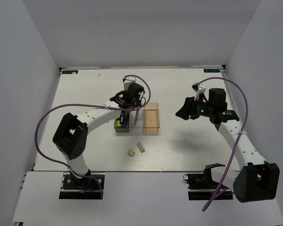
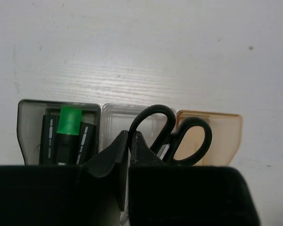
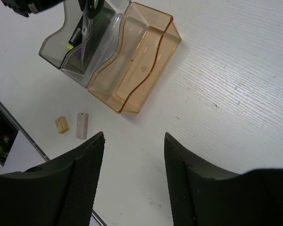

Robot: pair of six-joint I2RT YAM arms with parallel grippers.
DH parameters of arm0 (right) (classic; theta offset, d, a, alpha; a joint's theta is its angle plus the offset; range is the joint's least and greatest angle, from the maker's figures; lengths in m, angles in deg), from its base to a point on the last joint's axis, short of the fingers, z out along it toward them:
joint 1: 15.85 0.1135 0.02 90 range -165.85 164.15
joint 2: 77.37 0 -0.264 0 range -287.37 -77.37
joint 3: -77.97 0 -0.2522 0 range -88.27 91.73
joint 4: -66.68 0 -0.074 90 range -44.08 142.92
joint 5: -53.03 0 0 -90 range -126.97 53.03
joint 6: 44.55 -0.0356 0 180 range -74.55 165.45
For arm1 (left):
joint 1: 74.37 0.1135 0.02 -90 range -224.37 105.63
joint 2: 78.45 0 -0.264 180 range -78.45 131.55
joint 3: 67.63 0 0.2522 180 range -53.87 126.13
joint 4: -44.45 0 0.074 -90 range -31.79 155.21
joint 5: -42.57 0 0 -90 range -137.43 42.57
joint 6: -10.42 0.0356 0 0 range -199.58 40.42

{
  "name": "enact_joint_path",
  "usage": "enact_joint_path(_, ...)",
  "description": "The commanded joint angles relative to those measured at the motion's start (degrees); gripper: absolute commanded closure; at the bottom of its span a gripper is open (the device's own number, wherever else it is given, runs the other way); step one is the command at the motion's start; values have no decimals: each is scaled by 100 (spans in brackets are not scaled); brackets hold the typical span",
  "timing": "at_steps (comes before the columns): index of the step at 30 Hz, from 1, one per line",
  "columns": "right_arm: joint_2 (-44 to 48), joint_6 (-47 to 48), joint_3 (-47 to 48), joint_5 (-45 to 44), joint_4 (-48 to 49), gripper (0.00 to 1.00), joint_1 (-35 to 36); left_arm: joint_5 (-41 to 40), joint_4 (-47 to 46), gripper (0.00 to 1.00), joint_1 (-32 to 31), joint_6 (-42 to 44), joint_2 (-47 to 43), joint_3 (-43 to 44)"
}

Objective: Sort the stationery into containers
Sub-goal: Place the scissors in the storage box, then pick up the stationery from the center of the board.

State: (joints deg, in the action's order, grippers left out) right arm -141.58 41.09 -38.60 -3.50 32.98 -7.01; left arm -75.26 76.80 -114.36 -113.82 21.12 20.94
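Three containers stand in a row: a smoky dark grey bin [image 2: 23, 127], a clear bin [image 2: 115, 117] and an amber bin [image 2: 226, 132]. My left gripper [image 2: 130, 136] hangs over the clear bin, shut on one handle ring of the black-handled scissors [image 2: 153, 109]. Their blades [image 1: 137, 113] point down into that bin. A green highlighter [image 2: 69, 121] lies in the dark bin with other markers. A tan block [image 3: 61, 125] and a grey eraser [image 3: 82, 125] lie on the table in front of the bins. My right gripper [image 3: 133, 136] is open and empty, above the table right of the amber bin [image 3: 137, 70].
The white table [image 1: 188, 150] is walled on the left, back and right. The left arm [image 1: 99, 117] arches over the table's left half to the bins. The right arm [image 1: 236, 141] and its purple cable run along the right side.
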Motion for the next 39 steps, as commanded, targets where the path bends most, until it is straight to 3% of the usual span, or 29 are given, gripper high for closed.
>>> enact_joint_path(1,48,-12,-54,186,70,43,-67,-249,-154,82,-35,-268,-332,-343)
enact_joint_path(4,48,-47,-45,238,70,43,-102,-257,-198,73,-35,-276,-403,-528)
enact_joint_path(5,40,-47,-54,230,70,41,-119,-231,-189,61,-27,-215,-403,-528)
enact_joint_path(7,22,-47,-63,273,78,41,-137,-144,-180,55,-35,-180,-438,-485)
enact_joint_path(8,39,-47,-54,291,61,41,-154,-48,-154,46,-44,-119,-456,-432)
enact_joint_path(11,31,-47,-71,309,61,41,-181,-38,-206,41,-167,109,-640,-353)
enact_joint_path(12,40,-30,-71,344,70,41,-207,-38,-294,43,-185,171,-701,-370)
enact_joint_path(13,31,-30,-80,361,61,49,-225,-64,-312,48,-263,302,-902,-388)
enact_joint_path(14,40,-21,-72,379,70,56,-242,-99,-373,67,-360,495,-1000,-405)
enact_joint_path(16,14,23,-80,379,61,83,-242,-292,-339,92,-492,707,-1185,-511)
enact_joint_path(17,-4,58,-45,379,-52,100,-243,-345,-278,100,-719,986,-1525,-546)
enact_joint_path(20,-118,662,104,780,-263,100,-155,-477,311,100,-1106,1069,-2263,-879)
enact_joint_path(22,-328,1031,253,1020,-738,100,116,-311,870,98,-1204,815,-2845,-1562)
enact_joint_path(23,-443,1112,271,1073,-904,100,214,-258,1048,87,-1230,544,-3055,-1948)
enact_joint_path(24,-487,1165,297,986,-1054,100,345,-223,1372,54,-1231,411,-3710,-2135)
enact_joint_path(28,-794,1253,262,214,-1047,100,1897,417,2437,35,-880,-520,-5006,-3311)
enact_joint_path(29,-848,1236,289,21,-1020,99,2146,445,2796,35,-844,-783,-5461,-3462)
enact_joint_path(32,-1355,1183,438,-1216,-959,85,3373,420,3245,34,-818,-1198,-6560,-4112)
enact_joint_path(34,-1778,1078,796,-1773,-1055,75,3676,341,3466,34,-809,-1497,-7219,-4272)
enact_joint_path(39,-2640,472,1413,-2705,-1161,51,4626,15,4371,31,-800,-1717,-7812,-4378)
